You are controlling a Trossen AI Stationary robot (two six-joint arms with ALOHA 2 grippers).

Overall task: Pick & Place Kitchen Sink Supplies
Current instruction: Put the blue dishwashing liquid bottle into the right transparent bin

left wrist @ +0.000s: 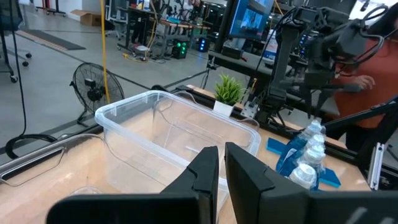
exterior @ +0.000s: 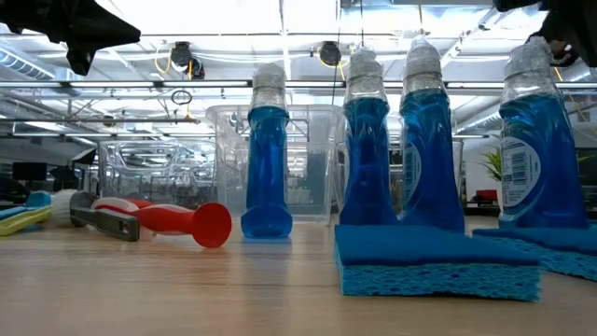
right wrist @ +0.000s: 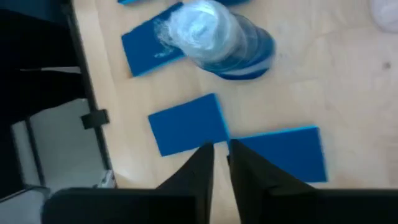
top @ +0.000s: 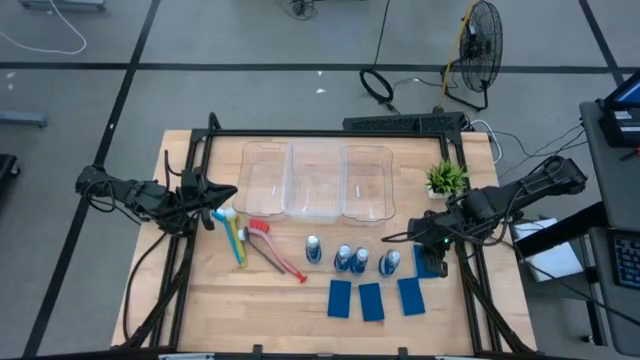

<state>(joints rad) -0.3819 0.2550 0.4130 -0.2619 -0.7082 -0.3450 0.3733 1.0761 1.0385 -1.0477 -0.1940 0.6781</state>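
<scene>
Right gripper (right wrist: 221, 152), fingers nearly pressed together, holding nothing, above sponges (right wrist: 188, 123) beside a bottle (right wrist: 214, 38); left gripper (left wrist: 221, 163) likewise near-closed, empty.

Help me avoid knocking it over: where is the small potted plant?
In the high view the potted plant stands near the table's right edge, just right of the clear bins, behind the right gripper.

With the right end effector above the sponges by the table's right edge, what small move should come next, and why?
Probably open the right end effector wider and descend onto the sponge beneath it: its fingers look nearly closed with nothing between them, and every sponge and bottle remains on the table, none in the clear bins.
</scene>
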